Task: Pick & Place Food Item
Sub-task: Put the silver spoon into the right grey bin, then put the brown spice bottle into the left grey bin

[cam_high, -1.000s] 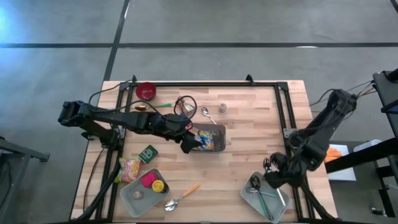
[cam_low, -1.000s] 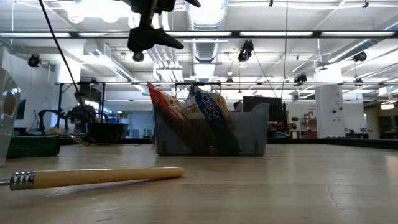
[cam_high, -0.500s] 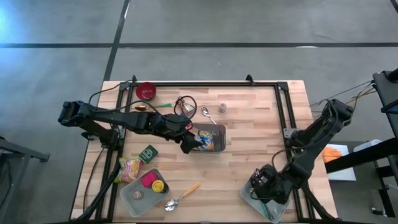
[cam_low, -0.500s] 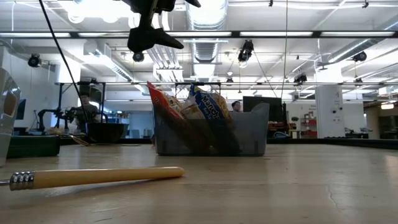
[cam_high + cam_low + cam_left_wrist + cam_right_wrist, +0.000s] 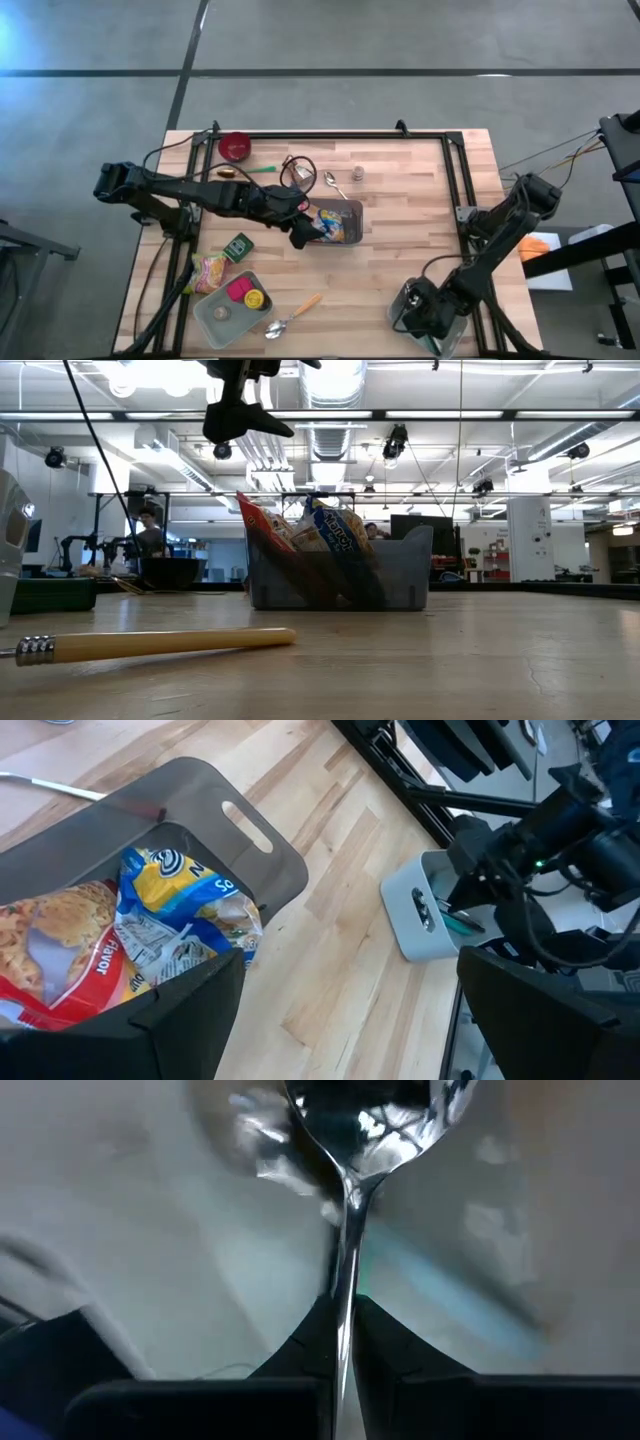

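The left gripper (image 5: 303,234) is held above the near-left corner of the dark bin (image 5: 352,212), which stands near the middle of the wooden table (image 5: 400,250). Its fingers are spread wide and nothing is seen between them. The snack bags (image 5: 160,935) are packed upright inside the bin, directly below and just to the right of that gripper; in the left wrist view a yellow-and-blue bag is seen beside a red-and-orange one, both leaning against the bin's wall. In the low view the bags (image 5: 320,540) are seen standing above the bin's rim, with the left gripper (image 5: 240,415) hanging well above them and apart from them.

The right gripper (image 5: 425,310) is lowered into the grey tray (image 5: 398,300) at the near-right corner of the table, well apart from the bin. Its fingers are clamped together on the handle of a metal spoon (image 5: 345,1200), whose bowl is seen just beyond the fingertips in the right wrist view.

On the left side of the table a green packet (image 5: 237,246), a pale snack pouch (image 5: 208,270) and a second grey tray (image 5: 215,322) holding small round items are laid out. A wooden-handled utensil (image 5: 295,312) is seen lying near that tray, and a red bowl (image 5: 234,146) is placed at the far-left corner.
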